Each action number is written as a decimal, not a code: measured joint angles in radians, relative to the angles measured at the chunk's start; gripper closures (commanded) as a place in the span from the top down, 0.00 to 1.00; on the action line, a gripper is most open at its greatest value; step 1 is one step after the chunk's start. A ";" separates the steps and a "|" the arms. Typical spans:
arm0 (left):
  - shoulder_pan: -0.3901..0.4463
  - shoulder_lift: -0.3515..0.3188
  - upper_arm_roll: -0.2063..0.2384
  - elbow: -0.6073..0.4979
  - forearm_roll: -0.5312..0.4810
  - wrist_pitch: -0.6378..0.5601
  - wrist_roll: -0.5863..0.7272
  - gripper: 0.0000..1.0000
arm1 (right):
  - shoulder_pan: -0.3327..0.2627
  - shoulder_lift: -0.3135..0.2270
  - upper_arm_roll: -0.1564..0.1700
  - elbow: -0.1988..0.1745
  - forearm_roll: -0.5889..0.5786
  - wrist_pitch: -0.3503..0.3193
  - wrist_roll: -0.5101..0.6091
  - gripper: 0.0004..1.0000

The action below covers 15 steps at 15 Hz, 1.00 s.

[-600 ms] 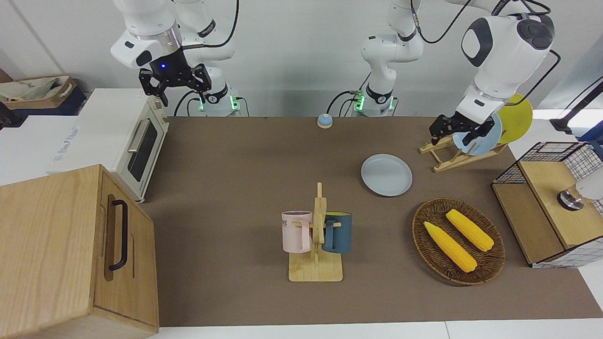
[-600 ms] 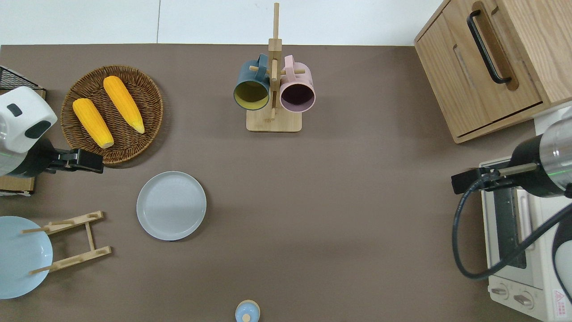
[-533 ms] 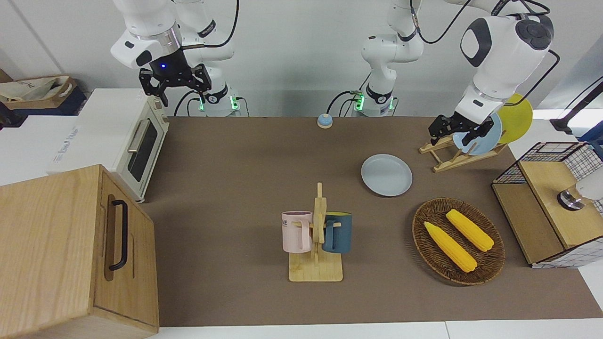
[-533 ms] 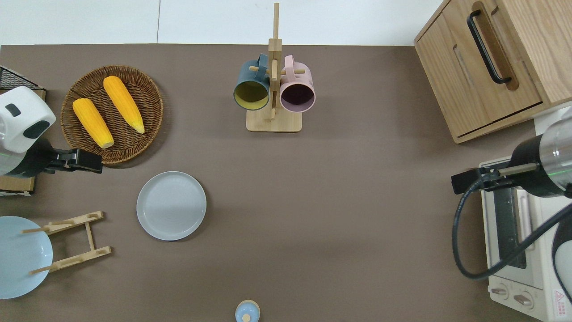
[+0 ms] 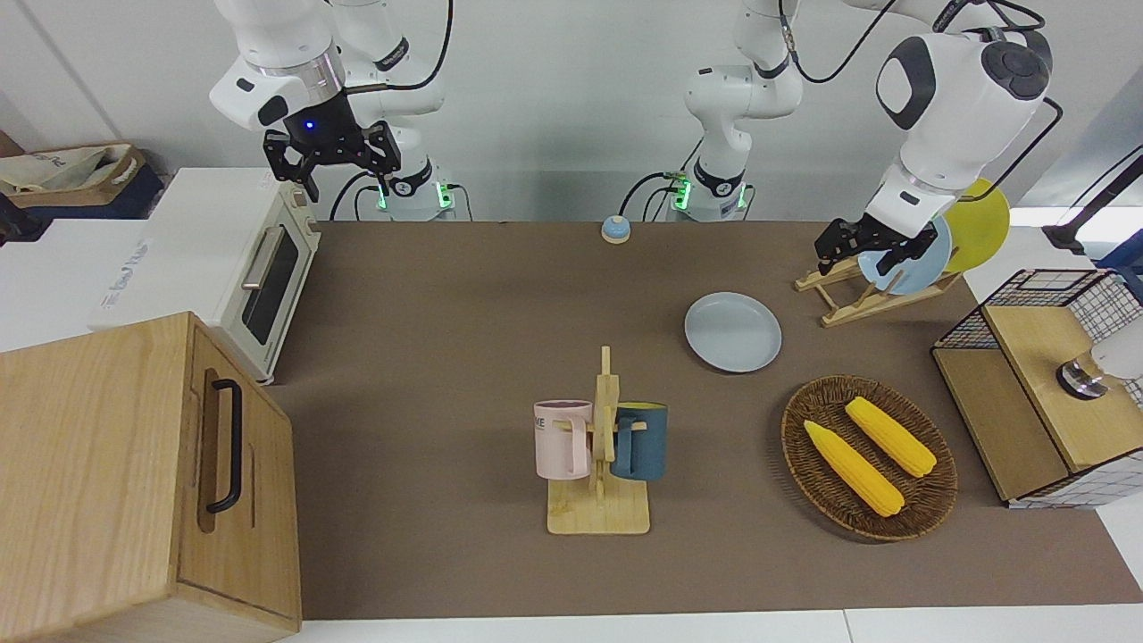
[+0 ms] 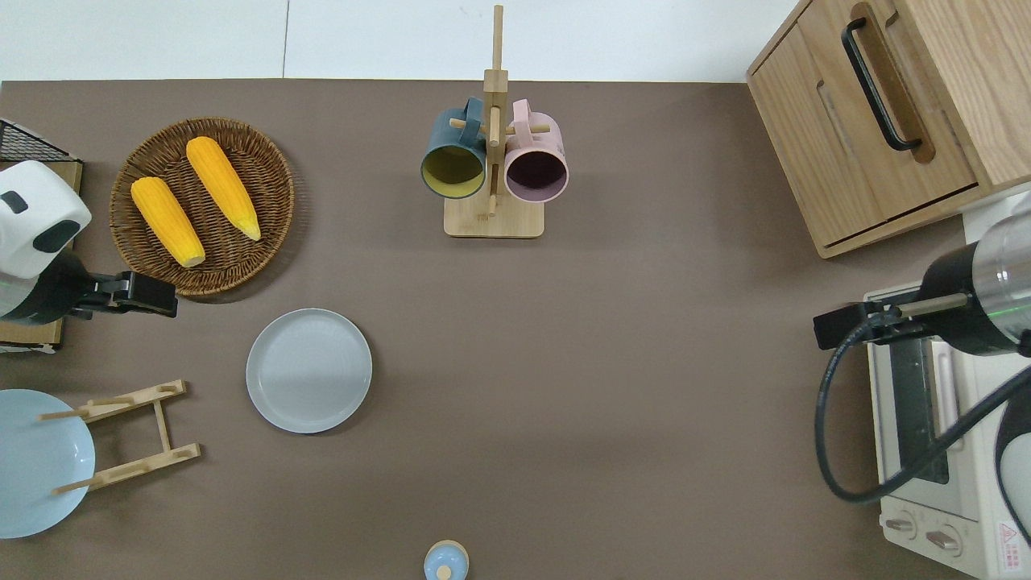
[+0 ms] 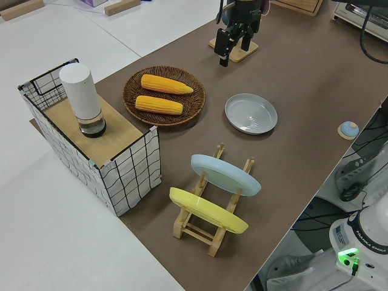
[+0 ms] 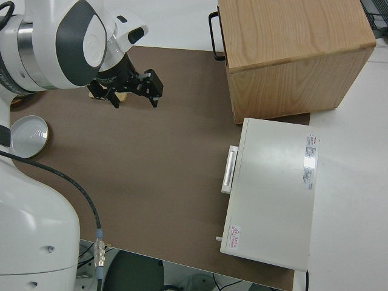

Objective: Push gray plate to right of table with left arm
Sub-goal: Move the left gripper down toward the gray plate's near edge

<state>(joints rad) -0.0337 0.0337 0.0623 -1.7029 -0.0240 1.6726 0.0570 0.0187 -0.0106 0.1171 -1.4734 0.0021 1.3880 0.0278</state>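
White arms (image 5: 946, 98), dark joint caps

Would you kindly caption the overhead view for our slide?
Left gripper hangs near the wicker basket, clear of the gray plate.

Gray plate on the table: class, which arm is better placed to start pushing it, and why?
Left. The left gripper hangs close by the gray plate, at that end of the table; the right gripper is parked.

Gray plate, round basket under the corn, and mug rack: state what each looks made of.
Gray plate: smooth matte plastic or melamine, judging by its even pale tint and soft sheen; glazed ceramic is possible. Basket: woven wicker or rattan, with dark brown braided strands visible. Mug rack: light unpainted wood, likely bamboo, with pale grain.
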 measured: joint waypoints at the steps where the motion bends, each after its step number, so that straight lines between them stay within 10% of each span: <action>1: 0.000 0.000 0.002 0.000 0.000 -0.001 0.000 1.00 | 0.000 0.000 0.000 0.000 0.000 0.000 0.000 0.98; 15: 0.002 -0.015 0.012 -0.026 0.000 -0.033 0.000 1.00 | 0.000 0.000 0.000 0.000 0.000 0.000 0.000 0.98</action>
<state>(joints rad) -0.0321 0.0183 0.0739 -1.7291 -0.0239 1.6398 0.0571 0.0187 -0.0106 0.1171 -1.4734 0.0021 1.3880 0.0278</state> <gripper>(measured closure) 0.000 0.013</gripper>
